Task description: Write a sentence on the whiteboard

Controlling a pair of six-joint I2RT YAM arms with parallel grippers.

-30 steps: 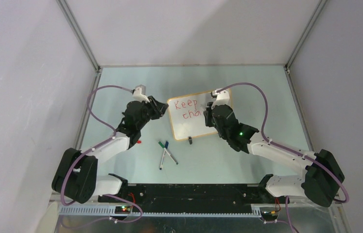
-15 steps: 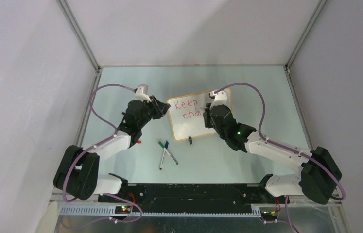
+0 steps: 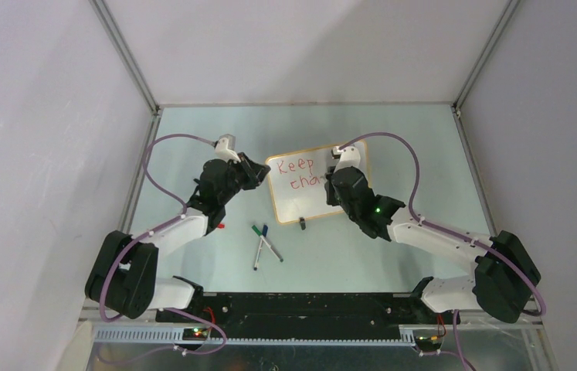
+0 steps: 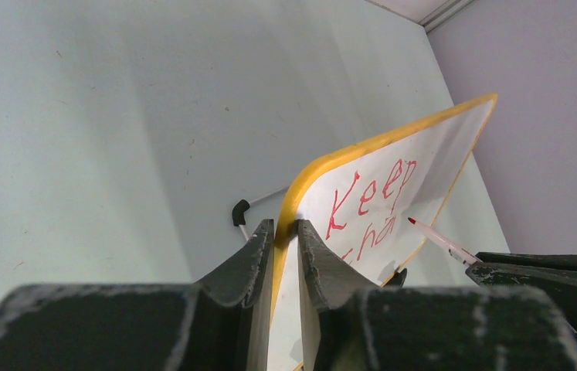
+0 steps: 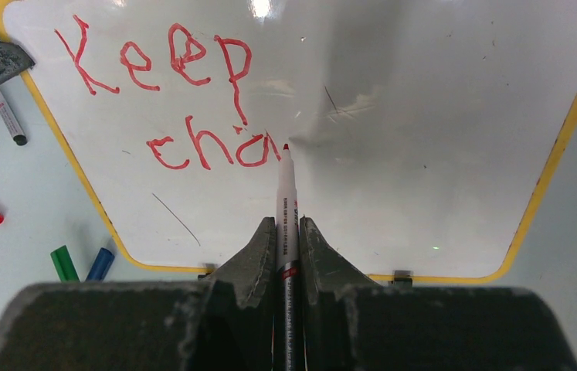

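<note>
The whiteboard (image 3: 310,202) stands tilted at the table's middle, with an orange frame. The sentence (image 3: 297,174) reads "Keep" and below it "cha" in red (image 5: 186,62). My left gripper (image 3: 259,171) is shut on the whiteboard's left edge, with the frame pinched between its fingers (image 4: 285,232). My right gripper (image 3: 329,179) is shut on a red marker (image 5: 285,185), which sticks out between the jaws (image 5: 286,228). The marker's tip sits just right of the "a"; whether it touches the whiteboard (image 5: 424,154) I cannot tell. The marker also shows in the left wrist view (image 4: 439,238).
Green and blue markers (image 3: 263,241) lie crossed on the table in front of the board, with a red cap (image 3: 221,226) to their left. A marker with a black cap (image 5: 7,116) lies by the board's left side. A black clip foot (image 3: 301,223) holds the front edge.
The left jaws have narrowed onto the board's edge. The right arm has lowered slightly with the marker. The writing looks the same.
</note>
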